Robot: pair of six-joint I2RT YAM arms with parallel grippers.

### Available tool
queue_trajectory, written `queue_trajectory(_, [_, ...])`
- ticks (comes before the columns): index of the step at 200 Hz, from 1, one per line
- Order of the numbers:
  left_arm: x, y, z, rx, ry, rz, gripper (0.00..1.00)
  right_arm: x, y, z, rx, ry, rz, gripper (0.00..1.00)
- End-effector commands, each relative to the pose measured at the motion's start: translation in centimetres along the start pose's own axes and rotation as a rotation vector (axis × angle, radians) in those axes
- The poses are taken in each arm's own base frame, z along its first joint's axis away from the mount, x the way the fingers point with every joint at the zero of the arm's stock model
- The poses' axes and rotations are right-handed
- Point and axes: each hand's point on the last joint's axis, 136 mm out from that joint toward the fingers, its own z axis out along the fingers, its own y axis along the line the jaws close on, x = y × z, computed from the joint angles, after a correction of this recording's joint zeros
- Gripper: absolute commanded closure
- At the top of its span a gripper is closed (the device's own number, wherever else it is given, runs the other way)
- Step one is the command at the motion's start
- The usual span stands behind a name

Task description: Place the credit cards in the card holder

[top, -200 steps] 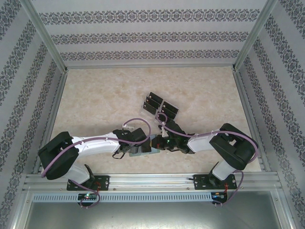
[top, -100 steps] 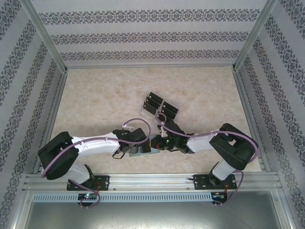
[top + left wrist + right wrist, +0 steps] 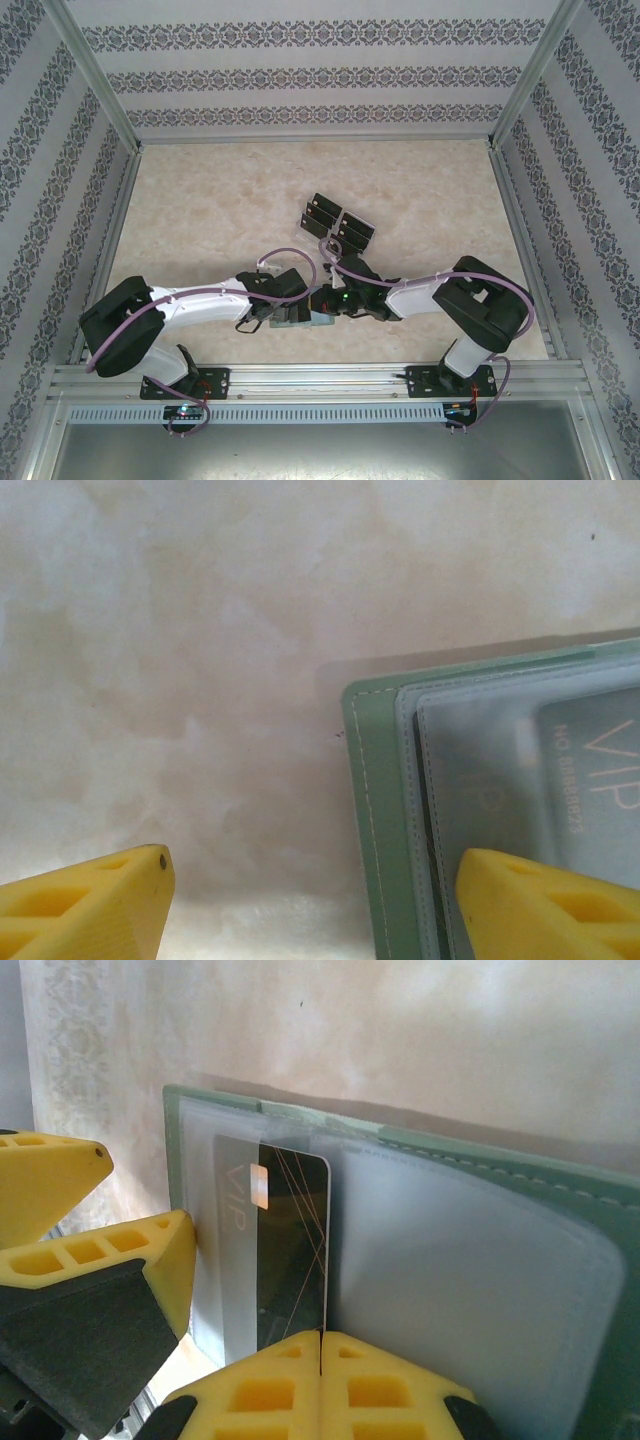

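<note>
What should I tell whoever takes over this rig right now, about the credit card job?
Left gripper: open, one finger on the opened card holder, the other over the table.
Right gripper: shut and empty, its tips against the edge of one credit card, which is partway inside a clear sleeve of the holder.
Other credit cards: clustered on the table beyond the arms.
Done: this card partway in.
Left: push it home, then load the others.

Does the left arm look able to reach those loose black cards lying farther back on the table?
Probably yes: the loose cards lie just beyond the left gripper, bare table between, and its jaws stand open. One finger sits over the card holder, though.
</note>
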Motion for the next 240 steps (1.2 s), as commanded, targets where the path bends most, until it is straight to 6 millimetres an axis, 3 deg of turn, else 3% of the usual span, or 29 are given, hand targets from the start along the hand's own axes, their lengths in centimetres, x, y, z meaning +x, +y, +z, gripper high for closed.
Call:
queue_trajectory(1, [1.9,1.0,0.5,-0.038,0.046,0.032,0.24,0.2,0.5,0.6,-0.001,0.010,-0.004,1.00])
queue_trajectory(98, [1.9,1.0,0.4,-0.033,0.039,0.026,0.24,0.8,1.1,1.7,-0.007,0.019,0.003,1.00])
queue_trajectory(163, [0.0,2.8,-2.3,-0.045,-0.044,-0.039,0.19,0.8,0.6,1.7,0.009,0.012,0.012,1.00])
queue_trajectory(240, [2.3,5.6,-1.2,-0.116,0.012,-0.039,0.19,0.8,0.6,1.5,0.019,0.011,0.014,1.00])
